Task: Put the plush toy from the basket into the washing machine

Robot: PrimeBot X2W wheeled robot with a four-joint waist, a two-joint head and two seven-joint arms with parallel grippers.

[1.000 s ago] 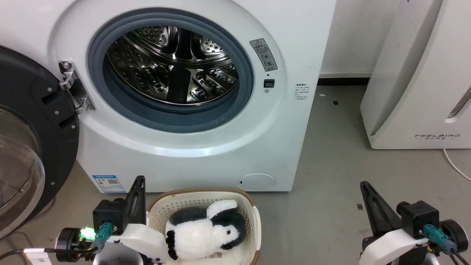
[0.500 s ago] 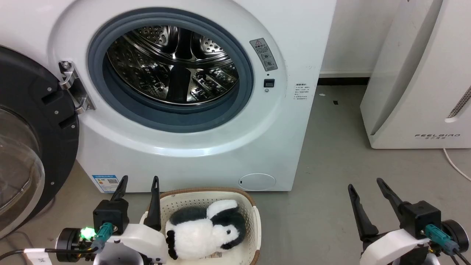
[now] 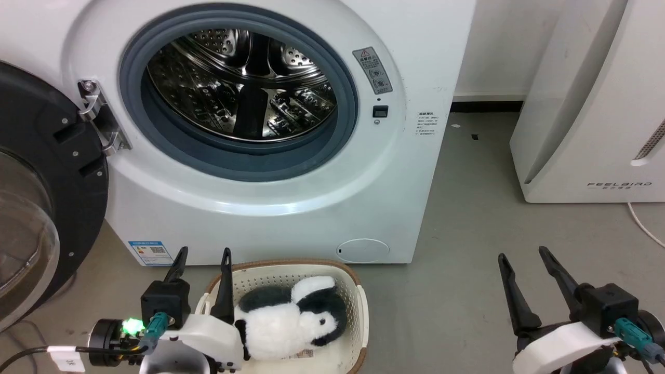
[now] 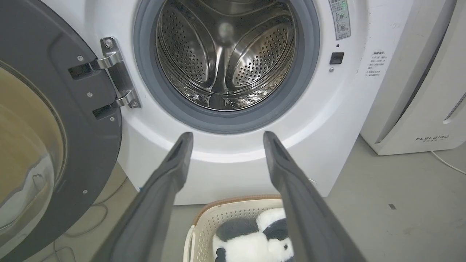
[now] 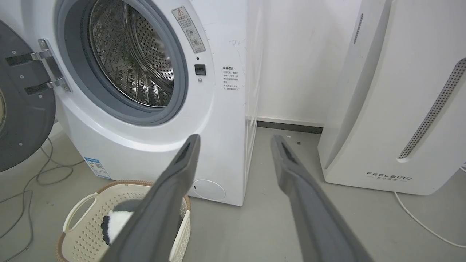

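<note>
A black-and-white plush toy (image 3: 291, 322) lies inside the cream basket (image 3: 359, 311) on the floor in front of the washing machine (image 3: 270, 208). The machine's porthole gapes, showing the steel drum (image 3: 244, 88); its black-framed door (image 3: 36, 197) is swung out to the left. My left gripper (image 3: 203, 257) stands open at the basket's left rim, empty. My right gripper (image 3: 524, 258) is open over bare floor at the right, empty. In the left wrist view the plush toy (image 4: 251, 240) and basket (image 4: 225, 214) sit low between the fingers (image 4: 171, 171). The right wrist view shows the basket (image 5: 87, 222) at lower left.
A white FEELBIRD appliance (image 3: 592, 114) stands to the right of the washer, with a white cable (image 3: 644, 228) trailing on the floor. Grey cables (image 5: 25, 196) lie on the floor under the door. Grey floor (image 3: 467, 270) lies between the washer and my right gripper.
Both grippers went from shut to open a second ago. The head camera has since shifted slightly, so the whole scene sits a little higher in the picture.
</note>
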